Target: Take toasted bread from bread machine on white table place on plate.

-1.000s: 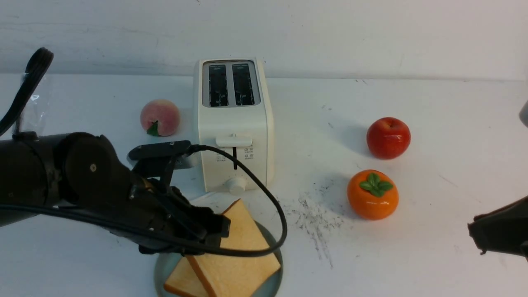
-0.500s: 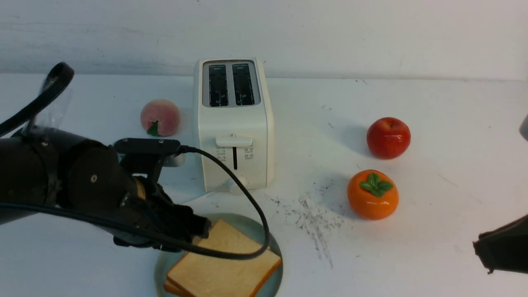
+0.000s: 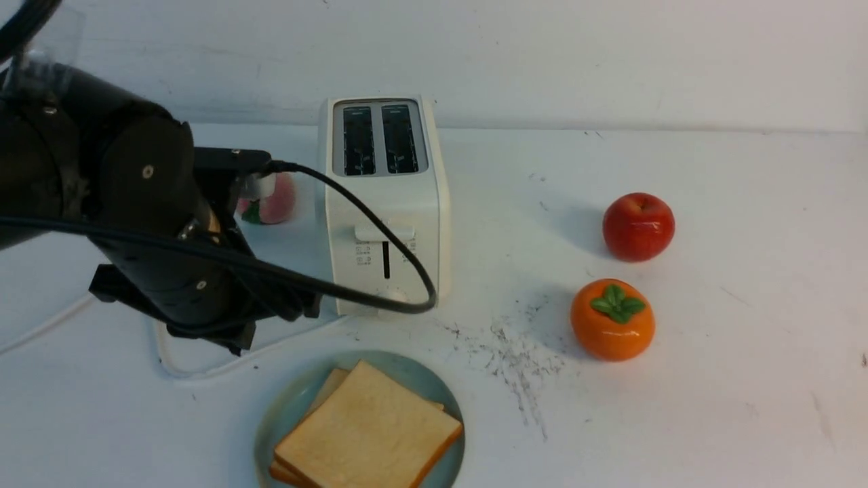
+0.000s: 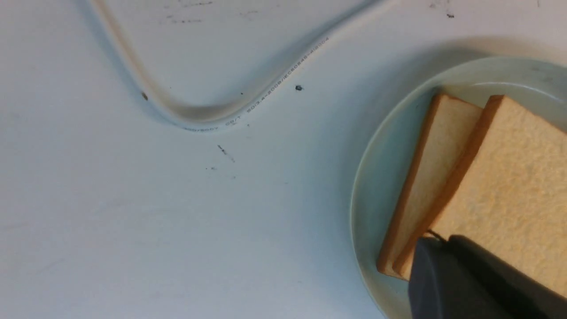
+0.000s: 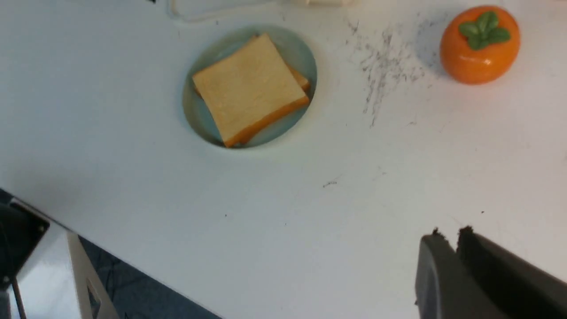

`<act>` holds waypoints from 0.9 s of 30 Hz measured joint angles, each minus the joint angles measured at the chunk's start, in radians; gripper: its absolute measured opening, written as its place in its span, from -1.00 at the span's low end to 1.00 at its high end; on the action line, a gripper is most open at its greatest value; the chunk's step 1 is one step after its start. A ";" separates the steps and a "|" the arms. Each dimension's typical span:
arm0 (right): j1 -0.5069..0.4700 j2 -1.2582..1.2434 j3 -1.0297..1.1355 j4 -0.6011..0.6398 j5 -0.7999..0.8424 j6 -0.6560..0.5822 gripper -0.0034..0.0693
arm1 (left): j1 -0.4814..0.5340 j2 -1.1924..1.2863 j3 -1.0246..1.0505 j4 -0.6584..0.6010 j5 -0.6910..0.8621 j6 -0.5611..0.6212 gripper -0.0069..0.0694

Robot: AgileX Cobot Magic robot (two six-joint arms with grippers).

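Two slices of toasted bread lie stacked on the plate at the front of the white table. The top slice covers most of the lower slice. The bread machine stands behind the plate with both slots empty. My left arm hangs raised to the left of the bread machine. The left gripper is shut and holds nothing, and it sits above the corner of the stack and the plate's rim. My right gripper is shut and empty, over bare table well away from the plate.
A peach sits left of the bread machine, half hidden by my arm. A red apple and an orange persimmon stand to the right. The white cord loops beside the plate. Dark scuffs mark the table. The table's near edge shows in the right wrist view.
The left gripper let go of the top slice, which now lies flat on the lower one. The left arm rose and drew back left, jaws closed. The right arm left the front view.
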 joint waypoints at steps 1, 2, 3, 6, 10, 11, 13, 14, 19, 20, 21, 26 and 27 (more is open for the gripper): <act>0.000 -0.007 0.000 -0.006 0.000 0.004 -0.72 | 0.000 0.000 -0.001 0.000 0.000 -0.001 -0.86; 0.000 -0.061 0.000 -0.035 0.000 0.023 -0.72 | 0.000 0.000 -0.003 0.000 0.001 0.000 -0.86; 0.000 -0.067 0.000 -0.035 0.000 0.025 -0.72 | 0.000 0.000 -0.003 0.000 0.002 0.000 -0.86; 0.000 -0.155 0.014 -0.124 -0.036 0.074 -0.72 | 0.000 0.000 -0.003 0.000 0.005 0.001 -0.86; 0.000 -0.223 0.148 -0.244 -0.230 0.150 -0.71 | 0.000 0.000 -0.003 0.000 0.003 0.001 -0.86; 0.000 -0.225 0.194 -0.266 -0.291 0.164 -0.71 | 0.000 0.000 -0.003 0.000 -0.001 0.001 -0.86; 0.000 -0.223 0.268 -0.286 -0.389 0.188 -0.71 | 0.000 0.000 -0.003 0.000 -0.005 0.001 -0.86; 0.000 -0.218 0.323 -0.290 -0.461 0.200 -0.71 | 0.000 0.000 -0.003 0.000 -0.006 0.001 -0.86; 0.000 -0.208 0.469 -0.294 -0.734 0.222 -0.69 | 0.000 0.000 -0.003 0.000 -0.006 0.001 -0.86; 0.000 -0.207 0.508 -0.294 -0.817 0.223 -0.69 | 0.000 0.000 -0.003 0.000 -0.006 0.001 -0.86; 0.000 -0.207 0.524 -0.295 -0.860 0.224 -0.68 | 0.000 0.000 -0.003 0.000 -0.006 0.001 -0.86; 0.000 -0.207 0.565 -0.296 -0.998 0.225 -0.67 | 0.000 0.000 -0.003 0.000 -0.006 0.001 -0.86; 0.000 -0.207 0.565 -0.296 -0.999 0.225 -0.67 | 0.000 0.000 -0.003 0.000 -0.006 0.001 -0.86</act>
